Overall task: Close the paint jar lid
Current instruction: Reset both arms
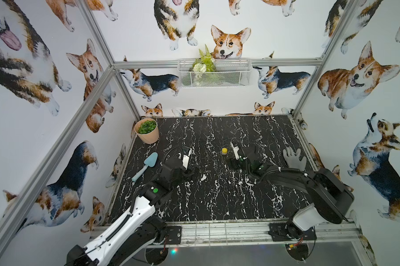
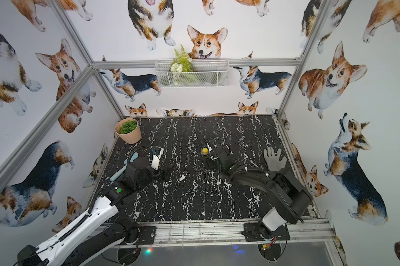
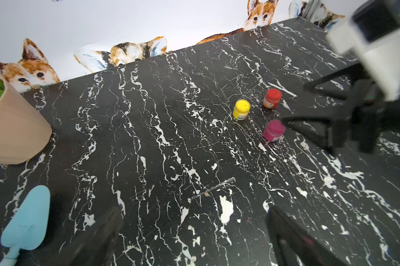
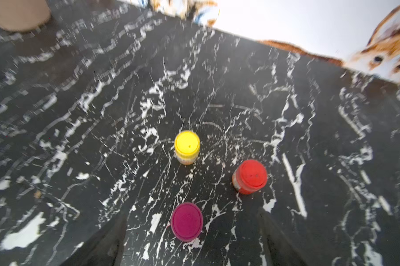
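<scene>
**Seemingly capped: three paint jars beneath an open end effector**

Three small paint jars stand upright in a loose triangle near the middle of the black marbled worktop [image 1: 217,195], each apart from the others. They are a yellow jar [image 4: 186,147], a red jar [image 4: 249,176] and a magenta jar [image 3: 272,134]. Each wears a cap of its own colour, sitting flat.

The right end effector [image 3: 294,103] hangs low over them with its jaws spread wide, gripping nothing. In the right wrist view the magenta jar sits just ahead of and between its two dark fingers, touched by neither. That closeness suggests the magenta jar is the one being dealt with. Its lid [image 4: 187,220] looks seated, though how tightly cannot be told.

The left end effector [image 3: 194,210] is also wide open and empty, parked over bare worktop well to the side, probably to keep clear. A plant pot [image 1: 146,130], a blue trowel [image 1: 146,165] and a grey glove [image 1: 294,159] lie toward the edges, away from the jars.
</scene>
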`<action>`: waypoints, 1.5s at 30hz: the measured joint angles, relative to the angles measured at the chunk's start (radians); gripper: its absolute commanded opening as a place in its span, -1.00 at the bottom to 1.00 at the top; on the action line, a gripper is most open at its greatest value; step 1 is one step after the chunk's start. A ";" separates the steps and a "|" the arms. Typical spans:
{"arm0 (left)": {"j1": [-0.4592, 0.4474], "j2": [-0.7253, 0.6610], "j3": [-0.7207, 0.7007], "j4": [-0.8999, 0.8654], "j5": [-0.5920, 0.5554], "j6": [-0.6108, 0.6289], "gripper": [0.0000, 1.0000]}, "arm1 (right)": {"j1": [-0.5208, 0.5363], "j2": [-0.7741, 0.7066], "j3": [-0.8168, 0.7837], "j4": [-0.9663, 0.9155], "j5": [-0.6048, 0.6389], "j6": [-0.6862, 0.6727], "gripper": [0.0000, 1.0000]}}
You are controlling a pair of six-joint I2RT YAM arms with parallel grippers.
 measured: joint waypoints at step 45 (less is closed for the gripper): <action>0.547 0.750 -0.241 1.108 0.095 0.083 1.00 | -0.739 -0.007 -0.455 0.575 -0.166 -0.065 0.99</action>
